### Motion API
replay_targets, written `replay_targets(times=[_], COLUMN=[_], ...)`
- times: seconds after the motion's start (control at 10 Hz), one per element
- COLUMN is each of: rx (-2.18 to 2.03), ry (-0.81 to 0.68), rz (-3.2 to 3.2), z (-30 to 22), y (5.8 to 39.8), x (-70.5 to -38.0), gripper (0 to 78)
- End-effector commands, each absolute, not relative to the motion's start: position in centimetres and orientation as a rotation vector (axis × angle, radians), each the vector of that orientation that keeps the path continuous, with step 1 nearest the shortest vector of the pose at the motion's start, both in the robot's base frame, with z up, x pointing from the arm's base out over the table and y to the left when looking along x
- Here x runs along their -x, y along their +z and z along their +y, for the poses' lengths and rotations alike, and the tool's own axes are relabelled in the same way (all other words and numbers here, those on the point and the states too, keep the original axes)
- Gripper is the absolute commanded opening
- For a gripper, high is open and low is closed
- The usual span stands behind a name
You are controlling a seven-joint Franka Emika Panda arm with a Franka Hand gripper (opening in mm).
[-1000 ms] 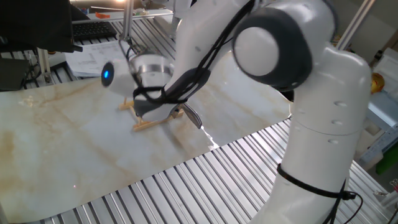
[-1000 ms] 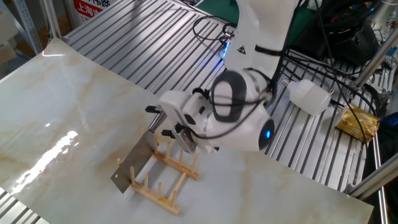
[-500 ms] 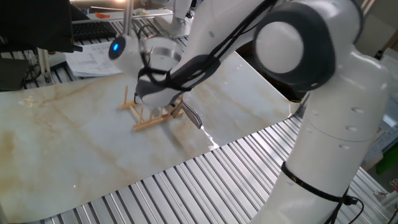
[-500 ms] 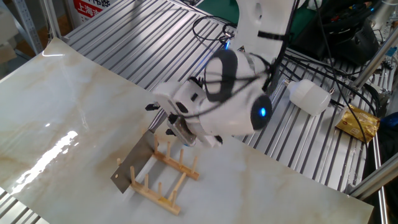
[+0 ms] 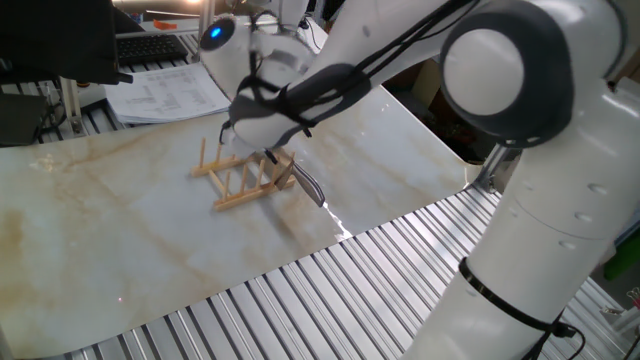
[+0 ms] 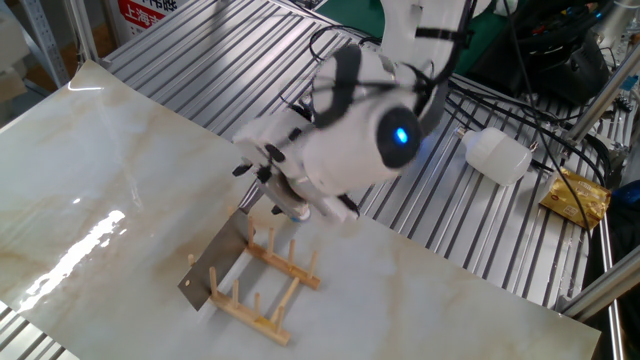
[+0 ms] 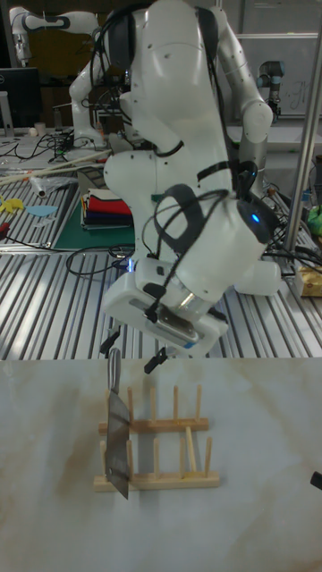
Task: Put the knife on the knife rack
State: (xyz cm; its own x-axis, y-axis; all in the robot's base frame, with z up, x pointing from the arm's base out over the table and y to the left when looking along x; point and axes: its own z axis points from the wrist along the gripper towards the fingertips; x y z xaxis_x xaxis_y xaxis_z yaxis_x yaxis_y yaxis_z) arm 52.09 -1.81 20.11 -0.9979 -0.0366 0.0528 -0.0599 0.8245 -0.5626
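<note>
Marbled surface (image 6: 120, 170) on a slatted metal bench, cabling and clutter behind.

Knife (image 7: 117, 442) lodged on edge in the knife rack (image 7: 174, 451), at the rack's 9 o'clock end in the tall fixed view, blade between the pegs, handle toward 12 o'clock. Looks placed.

Claw (image 7: 132, 350) just above the handle, fingers spread, holding nothing, 1 fingertip very close to the handle end.

Risks, judged:
- Sideways drift of the claw could clip the handle and lever the blade out.
- Blade held only by thin pegs, so a nudge to the light rack could tip it.

Room: rack not far from the surface edge at 4 o'clock in one fixed view. Broad bare marble toward 9 o'clock. Nothing overhead, so straight up looks the safest exit.
</note>
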Motion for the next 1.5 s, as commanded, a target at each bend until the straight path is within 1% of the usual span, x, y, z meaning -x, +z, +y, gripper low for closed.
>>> replay_targets(times=[0.1,0.5,0.6,0.7,1.5], rx=[-0.04,-0.021,-0.022,-0.014,-0.008], ry=[0.6,0.375,0.369,0.276,0.129], rz=[-3.03,-3.044,-3.045,-3.039,-3.04], z=[-2.7,-4.0,-4.0,-4.4,-5.3], y=[22.4,24.2,24.3,24.8,25.8], x=[-52.8,-53.2,-53.2,-53.0,-52.5], gripper=[77.4,77.4,77.4,77.4,77.4])
